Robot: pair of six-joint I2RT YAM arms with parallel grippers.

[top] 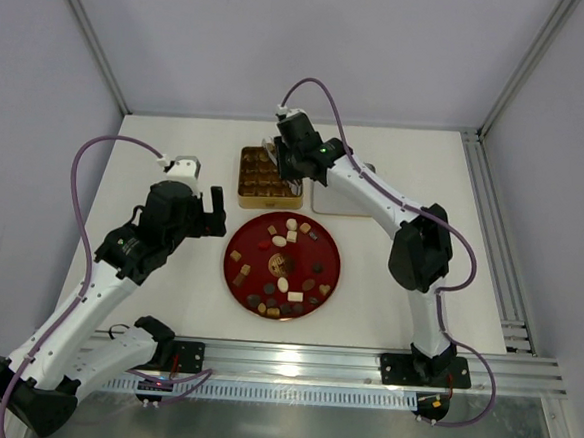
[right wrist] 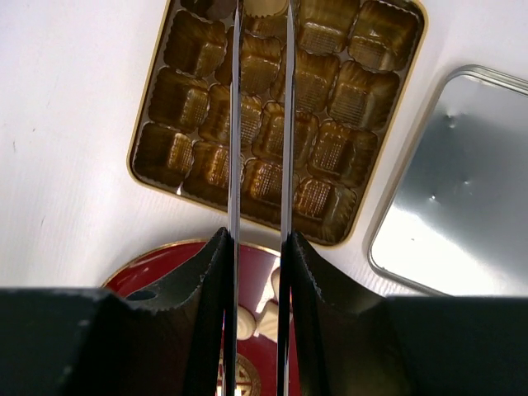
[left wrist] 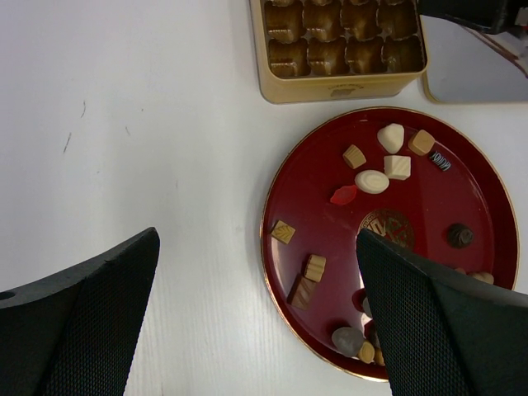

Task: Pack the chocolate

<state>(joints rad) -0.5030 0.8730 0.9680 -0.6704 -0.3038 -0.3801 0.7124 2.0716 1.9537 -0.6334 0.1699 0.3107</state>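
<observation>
The chocolate (top: pixel 283 269) is several small brown, tan and cream pieces scattered on a round red plate (top: pixel 231 265). Behind the plate stands a gold box (top: pixel 260 172) with gridded cups. My right gripper (right wrist: pixel 256 239) is shut on a pair of metal tongs (right wrist: pixel 234 124). Their two blades run out over the box (right wrist: pixel 181 99) to its far row, and I cannot tell whether the tips hold a piece. My left gripper (left wrist: pixel 257 239) hangs open and holds nothing, over the bare table left of the plate. Cream pieces (left wrist: pixel 372 181) lie toward the plate's far side.
A silver tin lid (top: pixel 339 197) lies flat to the right of the box, and it also shows in the right wrist view (right wrist: pixel 458 181). White enclosure walls stand behind and on both sides. A metal rail runs along the near edge.
</observation>
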